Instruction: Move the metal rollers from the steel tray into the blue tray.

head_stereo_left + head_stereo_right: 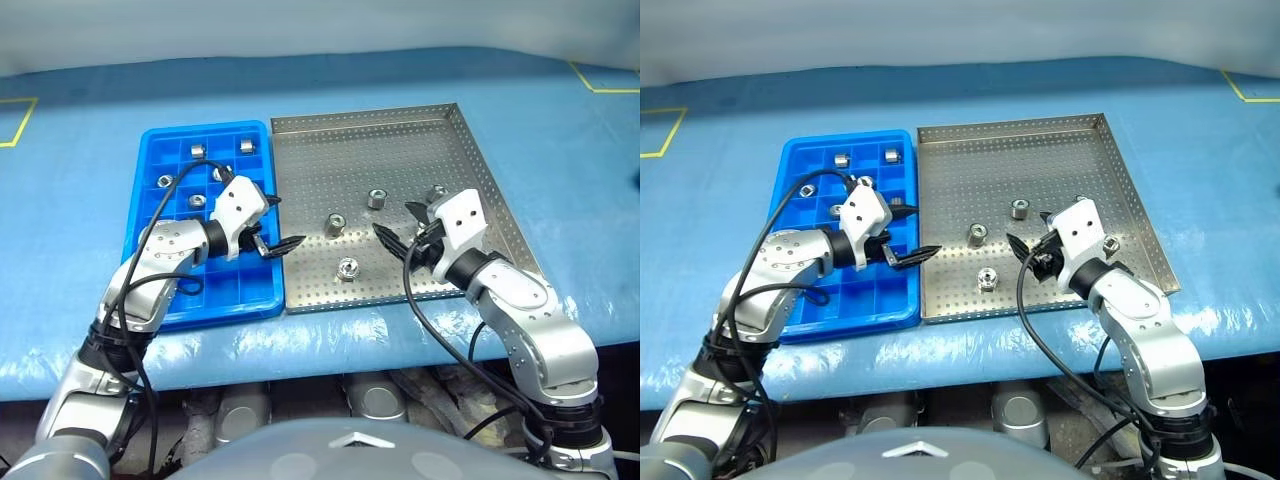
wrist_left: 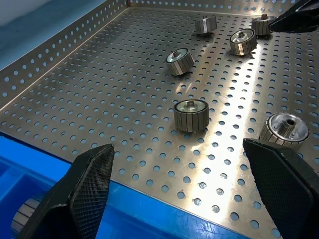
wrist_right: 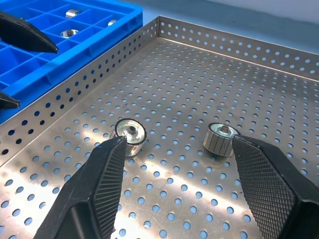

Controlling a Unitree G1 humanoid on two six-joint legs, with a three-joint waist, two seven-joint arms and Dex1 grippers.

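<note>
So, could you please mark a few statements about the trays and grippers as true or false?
1. The left gripper and the right gripper both have their fingers apart and hold nothing. True.
2. The blue tray lies to the right of the steel tray. False: it lies to its left, and the two trays are side by side.
3. Some rollers are already in the blue tray's compartments. True.
4. The steel tray has no rollers on it. False: several rollers lie on its perforated floor.
</note>
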